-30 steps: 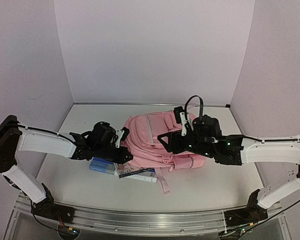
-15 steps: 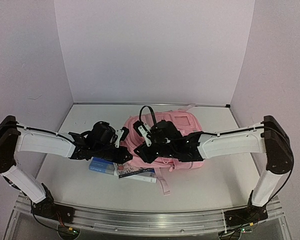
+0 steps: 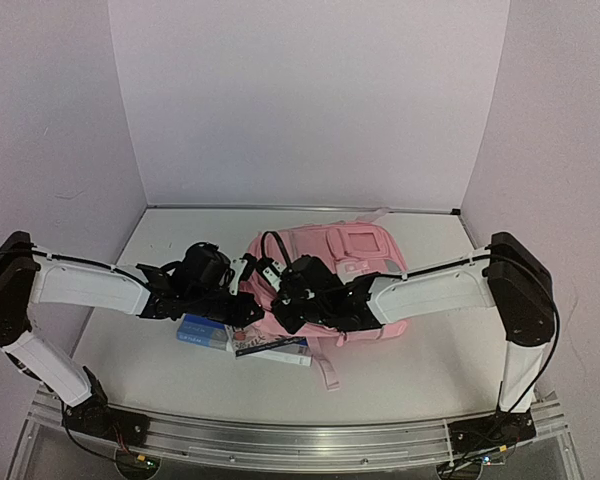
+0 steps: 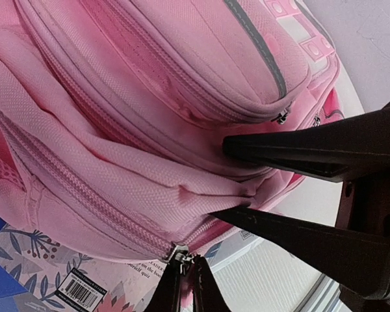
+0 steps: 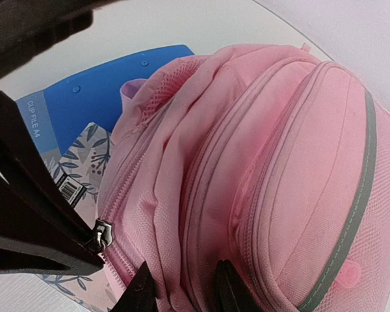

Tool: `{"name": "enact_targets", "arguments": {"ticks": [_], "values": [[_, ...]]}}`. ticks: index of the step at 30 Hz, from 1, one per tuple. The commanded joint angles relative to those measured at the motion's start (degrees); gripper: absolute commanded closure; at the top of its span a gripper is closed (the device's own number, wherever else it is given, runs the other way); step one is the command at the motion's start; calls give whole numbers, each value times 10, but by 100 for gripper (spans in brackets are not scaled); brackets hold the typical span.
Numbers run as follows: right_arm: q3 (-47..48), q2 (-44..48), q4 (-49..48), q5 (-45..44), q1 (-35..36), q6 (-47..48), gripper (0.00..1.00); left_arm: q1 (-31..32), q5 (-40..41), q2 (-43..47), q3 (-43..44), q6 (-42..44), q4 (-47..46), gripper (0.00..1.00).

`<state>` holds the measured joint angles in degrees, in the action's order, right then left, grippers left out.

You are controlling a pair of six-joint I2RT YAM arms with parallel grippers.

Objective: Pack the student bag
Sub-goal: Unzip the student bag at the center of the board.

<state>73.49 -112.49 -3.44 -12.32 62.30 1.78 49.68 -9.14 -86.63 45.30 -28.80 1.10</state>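
Three plain pale-lilac walls box the scene in: a flat back wall [image 3: 310,100] on the far side, with a left wall [image 3: 50,120] and a right wall [image 3: 570,130] angling toward the near side. Below them lies a white matte surface [image 3: 430,365], with a thin dark seam where its far edge meets the back wall. A ribbed aluminium rail [image 3: 300,447] runs along its near edge. The light is soft and even.

A large, soft pink fabric student bag [image 3: 352,262] with grey reflective strips is laid front-up at the table's centre. Its zipped pockets are seen closed, a strap trails toward 6 o'clock, and a metal zipper pull [image 5: 103,234] sits at its 8 o'clock edge.
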Motion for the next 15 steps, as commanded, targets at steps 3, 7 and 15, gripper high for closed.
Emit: {"name": "enact_targets", "arguments": {"ticks": [3, 7, 15], "values": [[-11, 10, -37, -29, -3, 10, 92, -2, 27, 47, 3, -6, 6, 100], [-38, 39, -46, -24, -3, 4, 100, -15, 40, 59, -7, -17, 4, 100], [-105, 127, -46, 7, -3, -20, 100, -64, 41, 74, 14, 1, 45, 100]]}}
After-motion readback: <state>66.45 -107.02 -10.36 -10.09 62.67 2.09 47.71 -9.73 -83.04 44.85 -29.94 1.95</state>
